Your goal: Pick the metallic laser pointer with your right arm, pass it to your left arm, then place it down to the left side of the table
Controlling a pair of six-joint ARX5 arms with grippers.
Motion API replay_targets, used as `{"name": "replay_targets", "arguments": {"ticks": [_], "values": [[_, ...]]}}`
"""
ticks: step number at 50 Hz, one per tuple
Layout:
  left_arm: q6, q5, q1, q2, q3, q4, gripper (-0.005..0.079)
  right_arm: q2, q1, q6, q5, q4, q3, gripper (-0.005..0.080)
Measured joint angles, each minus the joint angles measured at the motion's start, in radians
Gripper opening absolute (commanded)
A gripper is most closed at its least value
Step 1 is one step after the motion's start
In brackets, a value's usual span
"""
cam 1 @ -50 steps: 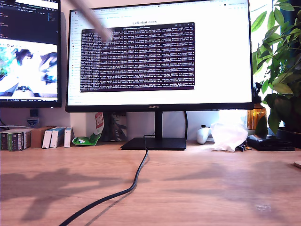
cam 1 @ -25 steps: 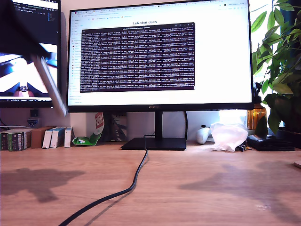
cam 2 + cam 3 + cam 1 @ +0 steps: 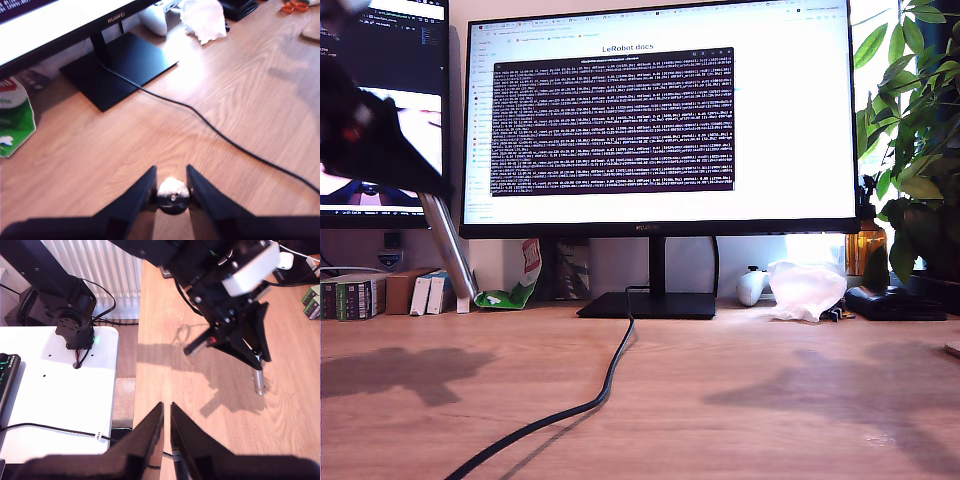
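my first gripper [image 3: 172, 192] is clamped on the metallic laser pointer [image 3: 448, 247], hanging it tip-down over the table [image 3: 740, 390] at the exterior view's left (looks ready to set down), while my second gripper [image 3: 166, 422] sits nearly closed, empty.

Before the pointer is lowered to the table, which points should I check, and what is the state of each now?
1. Grip: my first pincer is closed on the metallic laser pointer. Ok.
2. Pointer height: its lower tip hangs above the table, not touching. Ok.
3. Landing spot: bare wood lies under the pointer at the exterior view's left. Ok.
4. Black cable: it runs nearer the table's middle, away from the pointer. Ok.
5. Second pincer: nearly closed, holds nothing, apart from the first arm. Ok.
6. Pointer angle: tilted, not level with the table. Not ok for laying flat.
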Motion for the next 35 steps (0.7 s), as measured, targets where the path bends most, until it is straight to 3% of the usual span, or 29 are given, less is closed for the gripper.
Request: {"name": "replay_targets", "arguments": {"ticks": [17, 35], "values": [[0.002, 0.000, 0.004, 0.127, 0.000, 0.159, -0.0023, 0.000, 0.000, 0.000, 0.000, -0.002, 0.000, -0.0013], [0.003, 0.001, 0.005, 0.216, 0.000, 0.158, -0.0023, 0.000, -0.011, 0.000, 0.000, -0.003, 0.000, -0.0013]]}}
